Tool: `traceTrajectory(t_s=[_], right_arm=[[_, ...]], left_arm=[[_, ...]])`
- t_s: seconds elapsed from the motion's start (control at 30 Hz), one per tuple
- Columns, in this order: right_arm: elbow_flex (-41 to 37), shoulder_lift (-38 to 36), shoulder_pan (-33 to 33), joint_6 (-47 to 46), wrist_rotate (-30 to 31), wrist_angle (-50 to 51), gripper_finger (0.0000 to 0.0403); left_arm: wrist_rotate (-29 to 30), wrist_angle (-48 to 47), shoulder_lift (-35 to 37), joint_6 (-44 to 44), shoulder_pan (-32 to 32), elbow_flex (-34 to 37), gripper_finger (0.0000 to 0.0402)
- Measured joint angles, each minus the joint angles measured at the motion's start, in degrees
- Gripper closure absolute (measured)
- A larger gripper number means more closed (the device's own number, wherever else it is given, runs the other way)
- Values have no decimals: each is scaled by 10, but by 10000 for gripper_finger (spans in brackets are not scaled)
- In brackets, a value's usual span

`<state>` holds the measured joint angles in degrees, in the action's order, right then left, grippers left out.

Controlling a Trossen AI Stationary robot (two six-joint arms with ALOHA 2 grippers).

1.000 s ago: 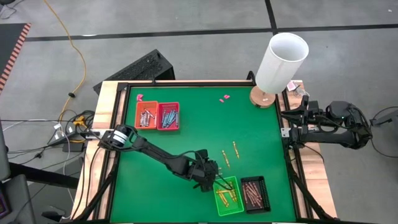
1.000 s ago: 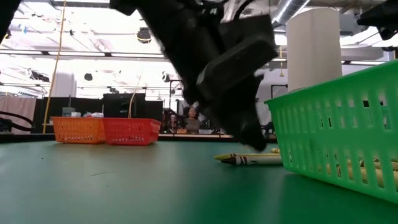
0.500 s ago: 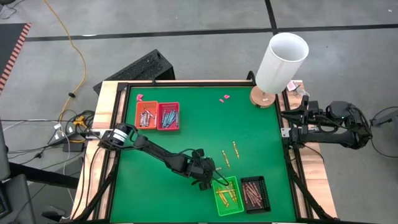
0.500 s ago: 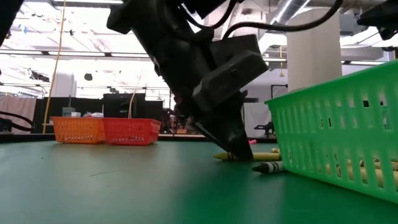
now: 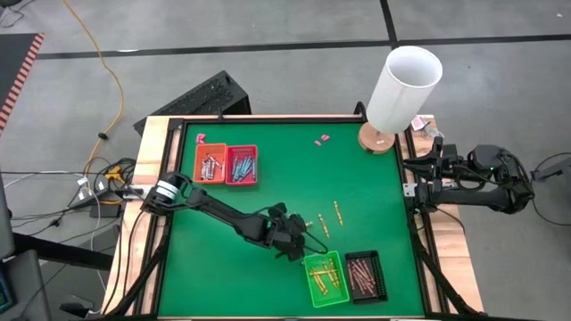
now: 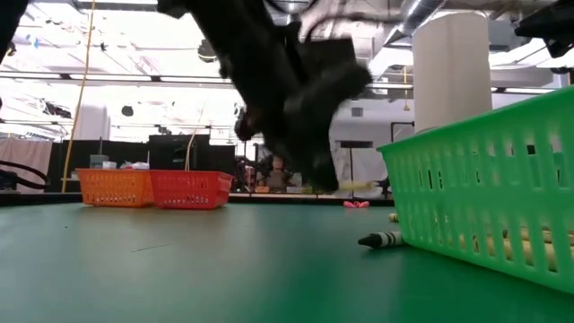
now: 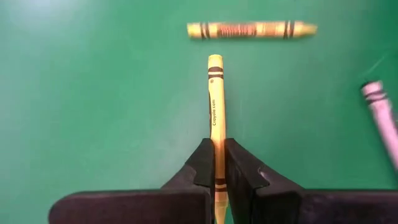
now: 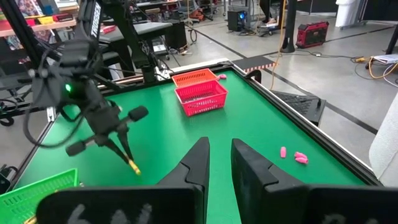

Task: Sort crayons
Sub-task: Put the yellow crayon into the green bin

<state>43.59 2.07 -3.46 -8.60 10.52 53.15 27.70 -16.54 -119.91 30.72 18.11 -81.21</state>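
Green baize covers the worktop [image 5: 268, 201], framed by a black rim and pale wooden edges; the left gripper [image 5: 308, 239] hangs just off the green tray's [image 5: 313, 264] upper-left corner, clenched on a yellow crayon [image 7: 216, 112] that juts straight out past its fingers [image 7: 202, 163]; in the low view that crayon is lifted clear of the baize. A second yellow crayon [image 7: 251, 29] lies crosswise beyond the held one's tip, apart from it; a grey crayon [image 7: 382, 118] lies off to one side. From above, two loose yellow crayons [image 5: 338, 212] lie on the baize above the green tray, well apart from the rim. The green tray holds yellow crayons, and the black tray [image 5: 365, 275] touching its right side holds brown-red ones; both sit close to the near rim. Orange and red trays [image 5: 227, 166] sit well away toward the far left corner, leaving wide open baize between them and the green tray. The right gripper [image 5: 416, 190] waits past the right edge, fingers slightly apart, holding nothing.
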Motion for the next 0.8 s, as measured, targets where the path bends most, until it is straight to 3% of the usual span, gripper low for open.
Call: traceTrajectory(t_s=[0.2,0.4,0.6,0.8], right_arm=[[0,0,0,0,0,0,335],[0,0,0,0,0,0,335],[0,0,0,0,0,0,335],[0,0,0,0,0,0,335]], left_arm=[[15,3,46,0,2,-1,400],[13,84,79,-37,22,-1,401],[-49,232,82,-122,50,-1,401],[-94,274,82,-202,65,-1,401]])
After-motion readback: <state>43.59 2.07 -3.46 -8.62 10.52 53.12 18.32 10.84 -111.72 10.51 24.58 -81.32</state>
